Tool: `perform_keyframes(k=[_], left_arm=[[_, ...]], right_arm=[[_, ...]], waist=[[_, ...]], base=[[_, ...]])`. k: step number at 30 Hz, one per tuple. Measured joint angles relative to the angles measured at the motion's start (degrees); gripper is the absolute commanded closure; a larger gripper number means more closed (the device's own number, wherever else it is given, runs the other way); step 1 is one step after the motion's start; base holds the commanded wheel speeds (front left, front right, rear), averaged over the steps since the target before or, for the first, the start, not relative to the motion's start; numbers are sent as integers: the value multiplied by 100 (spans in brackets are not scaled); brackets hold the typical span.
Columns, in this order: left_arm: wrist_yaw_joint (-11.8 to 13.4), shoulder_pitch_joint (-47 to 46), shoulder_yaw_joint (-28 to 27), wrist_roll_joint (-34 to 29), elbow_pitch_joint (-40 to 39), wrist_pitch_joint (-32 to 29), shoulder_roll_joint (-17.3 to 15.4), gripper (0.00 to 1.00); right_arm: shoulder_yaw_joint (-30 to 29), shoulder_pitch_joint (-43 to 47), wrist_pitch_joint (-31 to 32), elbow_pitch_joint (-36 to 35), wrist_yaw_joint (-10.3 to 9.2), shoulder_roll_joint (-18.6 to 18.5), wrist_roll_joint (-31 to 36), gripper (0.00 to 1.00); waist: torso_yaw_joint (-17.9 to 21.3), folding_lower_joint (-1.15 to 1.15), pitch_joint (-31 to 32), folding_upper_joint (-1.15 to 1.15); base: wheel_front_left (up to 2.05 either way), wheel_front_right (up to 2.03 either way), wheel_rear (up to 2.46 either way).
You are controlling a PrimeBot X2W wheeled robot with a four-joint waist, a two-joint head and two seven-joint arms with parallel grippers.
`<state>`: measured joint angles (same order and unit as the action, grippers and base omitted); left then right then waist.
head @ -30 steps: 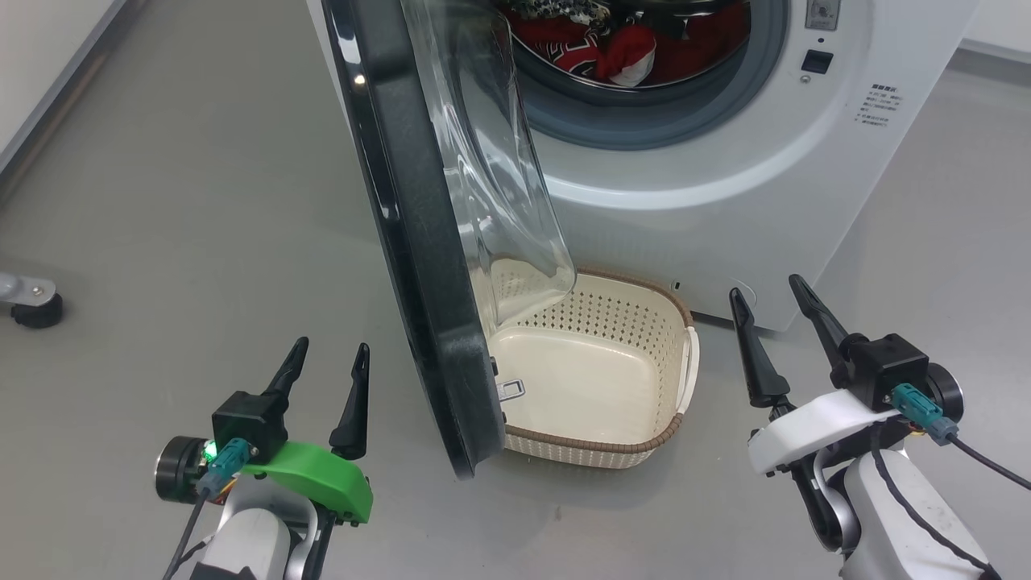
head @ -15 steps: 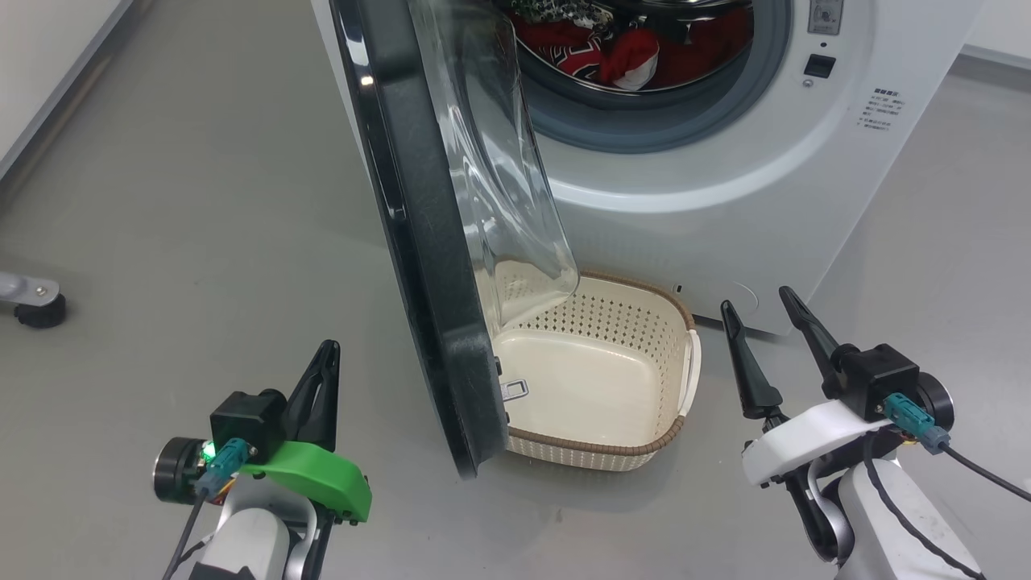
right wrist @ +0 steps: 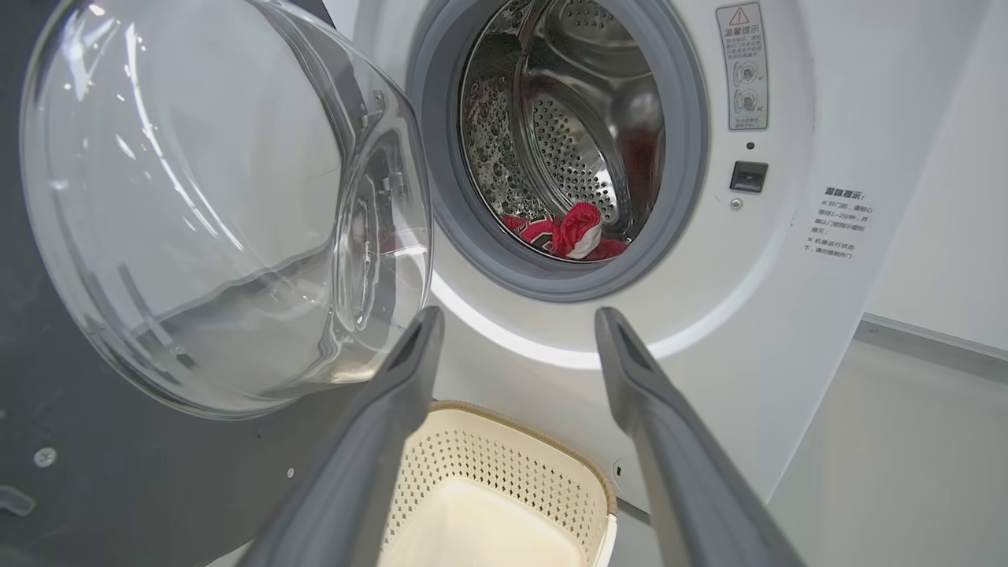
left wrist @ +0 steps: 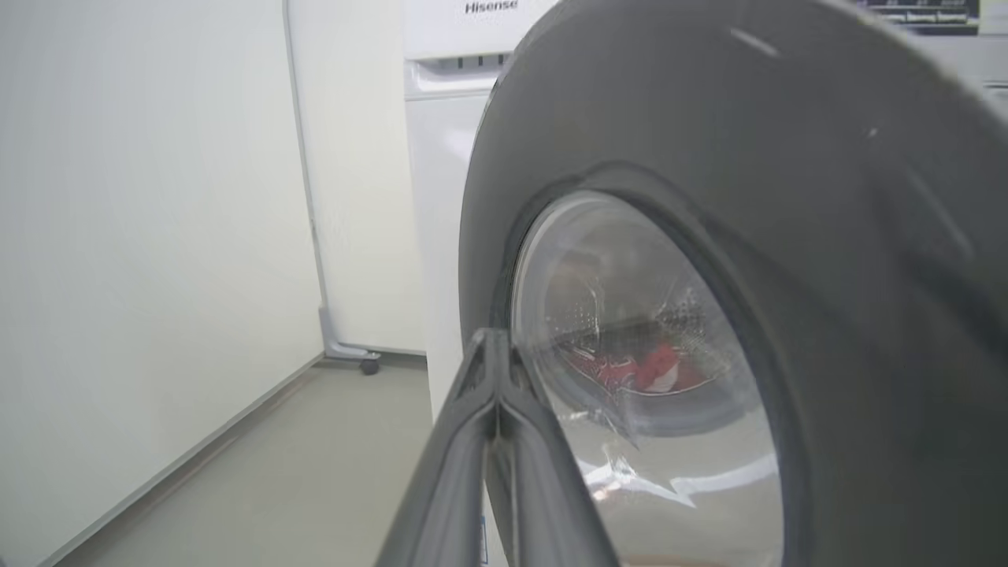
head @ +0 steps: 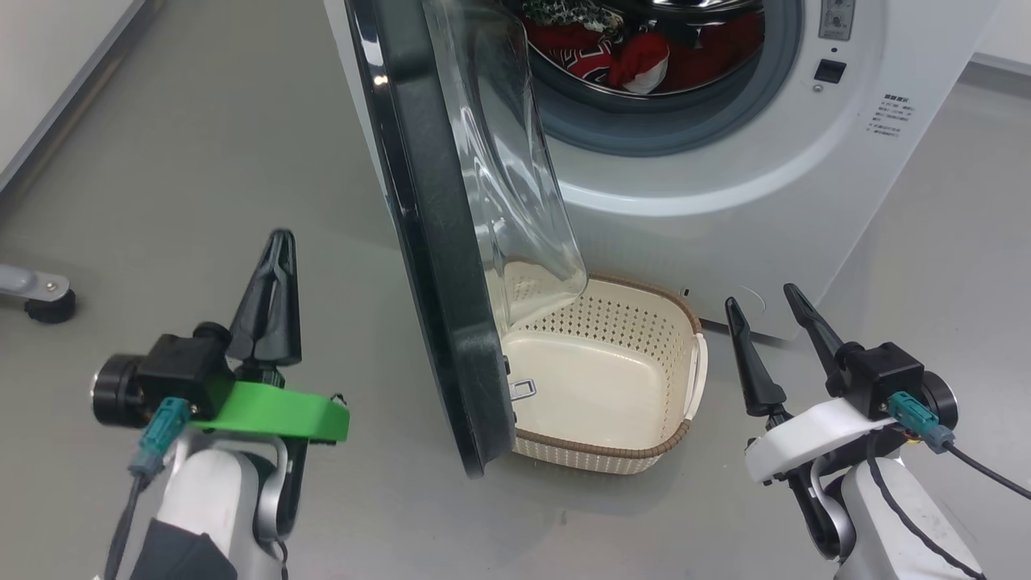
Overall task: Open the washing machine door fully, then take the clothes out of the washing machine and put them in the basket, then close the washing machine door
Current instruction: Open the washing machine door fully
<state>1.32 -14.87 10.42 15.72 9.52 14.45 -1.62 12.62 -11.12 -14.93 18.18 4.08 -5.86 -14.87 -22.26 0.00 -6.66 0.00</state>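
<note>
The left end effector [head: 280,242] is closed with its fingers pressed together, empty, and clear of the washing machine door [head: 435,242]. The right end effector [head: 759,296] is spread wide and empty. The door stands partly open (edge-on in the head view). The basket [head: 644,448] sits on the floor at the door's inner side. The clothes [head: 636,60] lie inside the washing machine [head: 725,185].

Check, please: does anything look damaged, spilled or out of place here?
Nothing looks damaged or spilled. Only the washing machine door stands partly open, and in the head view it hides the left side of the basket.
</note>
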Motion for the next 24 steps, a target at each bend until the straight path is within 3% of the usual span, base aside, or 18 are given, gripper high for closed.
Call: perform_keyframes(k=[5, 12, 16, 24], left_arm=[[-18, -220, 2, -138, -805, 26, -1, 100], [-281, -332, 403, -127, -2008, 32, -4, 100], [-560, -295, 883, -108, -2441, 33, -14, 100], [-798, 108, 1917, 96, -2590, 26, -53, 100]], right_arm=[[-44, 19, 0, -1, 38, 26, 41, 0], [-98, 26, 0, 7, 87, 49, 66, 0], [-115, 26, 0, 5, 93, 69, 110, 0], [-155, 76, 0, 22, 136, 119, 140, 0]], waist=[[-33, 0, 6, 0], [-53, 0, 25, 0], [-39, 0, 39, 0], [-11, 0, 62, 0]], base=[[0, 0, 0], [0, 0, 0], [0, 0, 0], [0, 0, 0]])
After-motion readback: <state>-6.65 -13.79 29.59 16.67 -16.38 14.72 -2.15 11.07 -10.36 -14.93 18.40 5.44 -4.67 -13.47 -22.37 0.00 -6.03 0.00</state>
